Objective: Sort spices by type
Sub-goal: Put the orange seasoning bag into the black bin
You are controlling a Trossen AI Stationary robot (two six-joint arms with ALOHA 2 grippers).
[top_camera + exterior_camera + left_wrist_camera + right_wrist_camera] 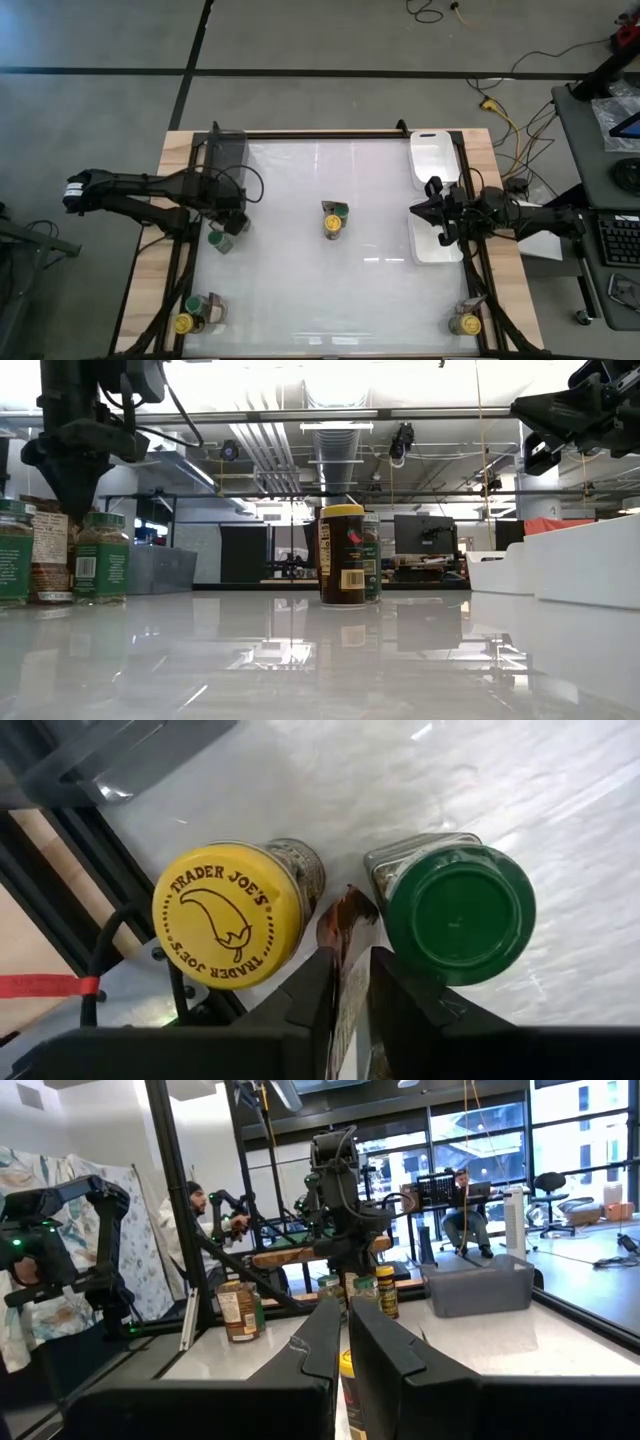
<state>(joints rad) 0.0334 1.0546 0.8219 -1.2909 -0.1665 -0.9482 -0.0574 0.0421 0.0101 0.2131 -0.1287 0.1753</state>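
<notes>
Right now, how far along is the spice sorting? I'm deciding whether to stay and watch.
Nothing looks sorted: yellow-lidded jar and green-lidded jar stand paired mid-table, others scattered at two corners. Left gripper hovers over the left jars; right gripper waits above a white tray. All grouping remains.

Probably a robotics lab: ceiling ducts (335, 445), monitors (420, 532), robot rigs (60, 1250)

In the left wrist view, the left tool (348, 990) hides the lower part of a brown-topped packet between a yellow-lidded clear jar (228, 915) and a green-lidded clear jar (460, 910).
</notes>
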